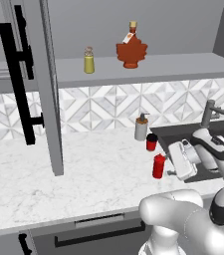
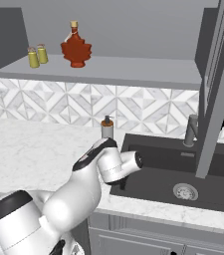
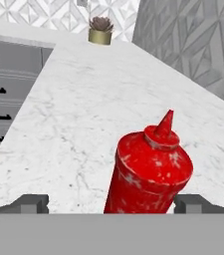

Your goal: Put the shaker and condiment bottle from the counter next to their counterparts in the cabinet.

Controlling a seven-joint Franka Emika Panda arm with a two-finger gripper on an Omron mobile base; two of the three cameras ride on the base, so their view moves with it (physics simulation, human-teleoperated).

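Cabinet shelf (image 1: 183, 67) holds two yellow-green shakers (image 2: 37, 55) and leaf-shaped syrup bottle (image 1: 131, 51); glossy red cone-top condiment bottle (image 3: 149, 173) stands near marble counter's (image 1: 58, 179) sink edge just in front of wide-open gripper (image 3: 111, 203) fingers, ungripped.

A glossy white arm of rounded, bulbous links with dark grey joint bands, ending in a boxy white pincer (image 1: 170, 172) with small dark fingertips (image 3: 34, 203).

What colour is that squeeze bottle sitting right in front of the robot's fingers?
The condiment bottle is red all over, cone top included, with faint pale speckles. The hand view shows it best.
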